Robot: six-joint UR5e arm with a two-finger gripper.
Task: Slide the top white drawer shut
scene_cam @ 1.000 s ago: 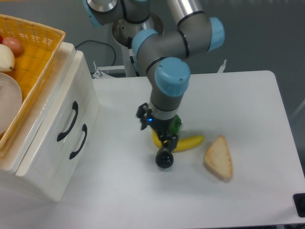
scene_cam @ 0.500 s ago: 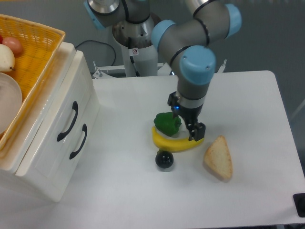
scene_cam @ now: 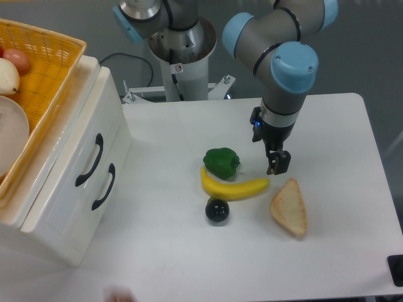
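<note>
Hovering tool (scene_cam: 278, 163), banana (scene_cam: 234, 187), pepper (scene_cam: 221, 162), bread (scene_cam: 290, 208) beneath

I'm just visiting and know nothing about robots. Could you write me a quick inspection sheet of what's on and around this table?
Surface: white table, flat, no spills seen.
Job's things: top white drawer with black handle looks flush with the lower drawer.
Clutter: green pepper touching the banana; black ball just below the banana; bread slice to the right.
Grippers: gripper hangs over the table above the bread, holding nothing; whether open or shut is unclear.
Cables: black cable behind the cabinet.
Surroundings: yellow basket holding pale items on top of the cabinet; grey floor.
</note>
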